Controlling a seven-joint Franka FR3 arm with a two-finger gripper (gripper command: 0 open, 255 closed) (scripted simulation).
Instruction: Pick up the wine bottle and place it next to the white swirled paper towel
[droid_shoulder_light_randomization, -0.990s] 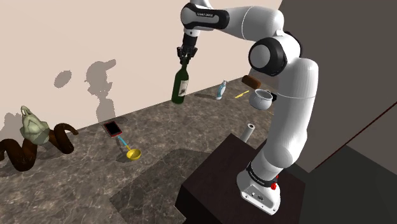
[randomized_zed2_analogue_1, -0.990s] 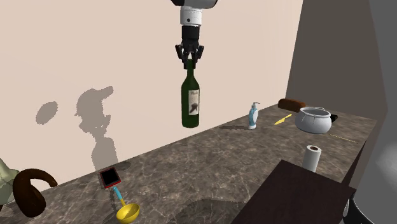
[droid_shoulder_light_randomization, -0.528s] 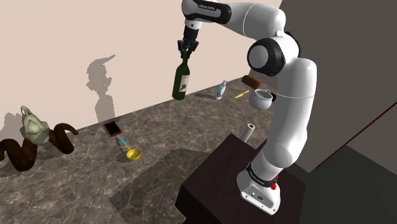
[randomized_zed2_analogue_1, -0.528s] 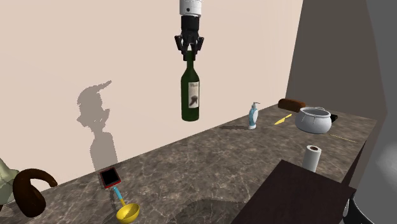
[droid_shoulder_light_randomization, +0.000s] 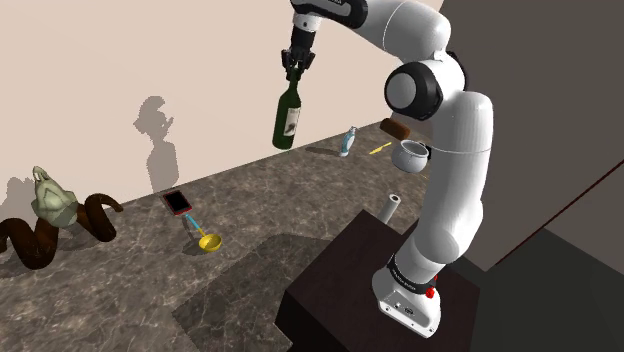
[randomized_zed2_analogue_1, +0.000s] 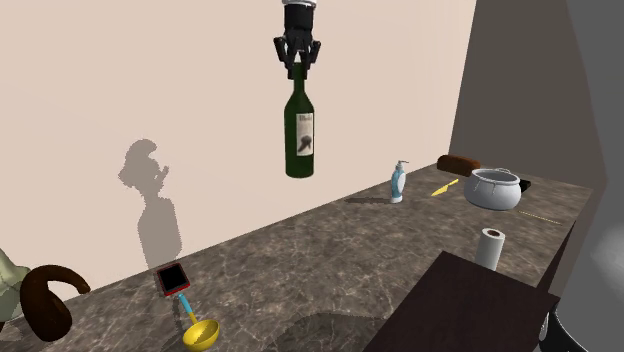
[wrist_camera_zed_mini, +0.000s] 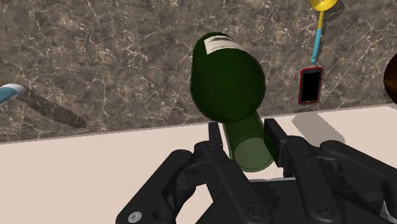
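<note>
wine bottle (randomized_zed2_analogue_1: 300, 130) hanging above counter (randomized_zed2_analogue_1: 330, 270), paper towel (randomized_zed2_analogue_1: 489, 248) near stand (randomized_zed2_analogue_1: 470, 310), pot (randomized_zed2_analogue_1: 494, 188) behind it
</note>
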